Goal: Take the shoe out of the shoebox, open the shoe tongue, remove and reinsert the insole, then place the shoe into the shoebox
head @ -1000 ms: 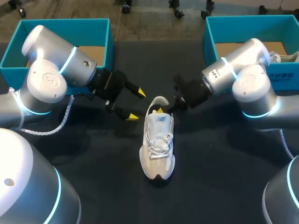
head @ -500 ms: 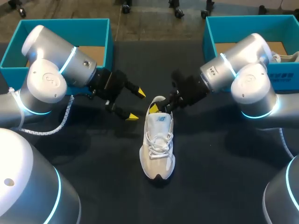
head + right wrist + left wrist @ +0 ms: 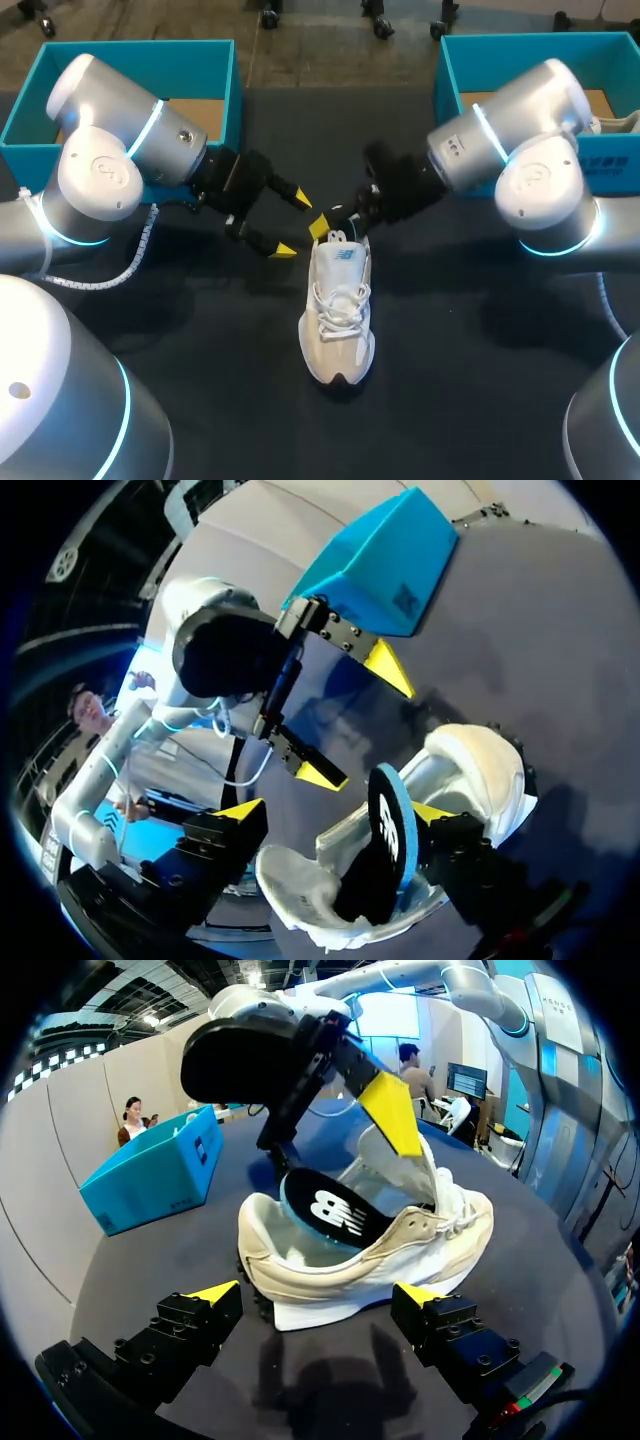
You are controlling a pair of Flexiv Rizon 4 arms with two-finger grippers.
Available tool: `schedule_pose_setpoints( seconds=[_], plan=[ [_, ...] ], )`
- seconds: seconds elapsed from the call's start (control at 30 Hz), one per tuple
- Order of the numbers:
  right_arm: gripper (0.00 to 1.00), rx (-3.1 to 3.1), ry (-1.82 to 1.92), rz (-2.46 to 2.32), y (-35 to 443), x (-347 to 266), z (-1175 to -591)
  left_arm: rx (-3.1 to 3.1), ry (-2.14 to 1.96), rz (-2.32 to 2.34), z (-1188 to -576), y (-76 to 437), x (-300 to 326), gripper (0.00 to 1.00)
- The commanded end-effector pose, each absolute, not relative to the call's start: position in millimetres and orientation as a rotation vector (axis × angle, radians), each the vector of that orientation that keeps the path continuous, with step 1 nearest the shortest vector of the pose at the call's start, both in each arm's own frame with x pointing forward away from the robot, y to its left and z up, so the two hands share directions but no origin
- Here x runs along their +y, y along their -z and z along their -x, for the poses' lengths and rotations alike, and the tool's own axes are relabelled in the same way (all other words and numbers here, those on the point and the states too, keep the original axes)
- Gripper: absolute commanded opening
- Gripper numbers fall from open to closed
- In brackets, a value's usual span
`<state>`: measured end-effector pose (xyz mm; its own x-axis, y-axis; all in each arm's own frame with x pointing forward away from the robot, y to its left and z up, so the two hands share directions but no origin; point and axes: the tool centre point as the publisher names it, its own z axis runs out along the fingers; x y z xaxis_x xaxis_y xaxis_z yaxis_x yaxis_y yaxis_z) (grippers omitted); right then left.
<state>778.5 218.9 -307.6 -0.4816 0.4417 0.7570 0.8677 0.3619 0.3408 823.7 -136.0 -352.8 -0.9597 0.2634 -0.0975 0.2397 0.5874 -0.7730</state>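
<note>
A white sneaker [image 3: 338,310] lies mid-table, toe toward the front edge. In the right wrist view a black insole [image 3: 385,840] with a blue edge stands half out of the shoe's [image 3: 300,890] heel opening, between the fingers of my right gripper [image 3: 335,810], which is open; only the finger [image 3: 430,812] beside it is close. From above, this right gripper [image 3: 330,230] hovers over the heel. My left gripper [image 3: 292,222] is open just left of the heel, touching nothing. In the left wrist view the shoe [image 3: 400,1250] with the tilted insole [image 3: 325,1210] is right ahead of the left gripper [image 3: 318,1295].
A teal shoebox [image 3: 215,50] stands at the back left behind my left arm. A second teal box [image 3: 450,60] stands at the back right, with a pale shoe part [image 3: 620,122] showing inside. The dark table [image 3: 450,400] around the sneaker's toe is bare.
My right gripper has opened from shut, letting go of the insole, and has shifted a little left and away over the heel. The left arm and the shoe stayed where they were.
</note>
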Motion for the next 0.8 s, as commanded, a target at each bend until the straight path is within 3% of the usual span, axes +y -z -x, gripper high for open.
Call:
schedule_pose_setpoints(
  seconds=[0.03, 0.1, 0.8],
  plan=[
    [0.92, -2.107, 0.998, 1.154, 294, 216, -775, -2.775, -1.344, 0.440, -823, 352, -135, 1.00],
    [0.98, -2.129, 1.028, 1.151, 288, 214, -777, -2.775, -1.344, 0.440, -823, 352, -135, 1.00],
    [1.00, -2.290, 1.181, 1.140, 249, 198, -812, -2.775, -1.344, 0.440, -823, 352, -135, 1.00]
  ],
)
